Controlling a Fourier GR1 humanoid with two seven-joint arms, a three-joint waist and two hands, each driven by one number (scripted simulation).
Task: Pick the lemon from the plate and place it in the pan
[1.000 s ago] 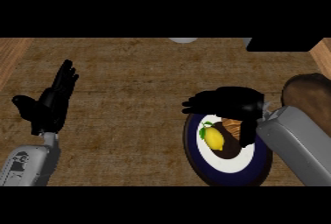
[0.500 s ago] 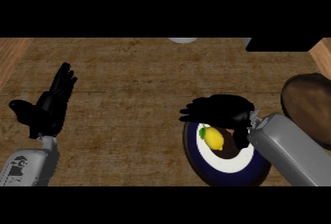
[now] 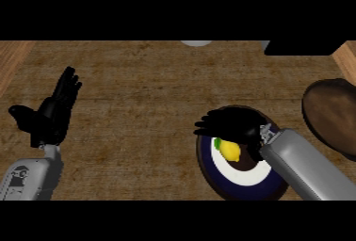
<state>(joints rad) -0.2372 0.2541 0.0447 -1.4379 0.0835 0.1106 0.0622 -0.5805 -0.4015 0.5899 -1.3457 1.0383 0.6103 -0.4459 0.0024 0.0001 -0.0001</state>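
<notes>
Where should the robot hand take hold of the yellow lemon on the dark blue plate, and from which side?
Probably across the yellow lemon's narrow middle, coming from above. It lies flat on the dark blue plate with a white ring, its long axis running up and down the view, so fingers and thumb can close on its left and right flanks. The right robot hand already hovers over it.

No readable text, label, brand, number or sign is showing anywhere. A small dark mark is sitting on the grey left forearm (image 3: 28, 176) near the lower edge, but it is too small to make out as lettering.
</notes>
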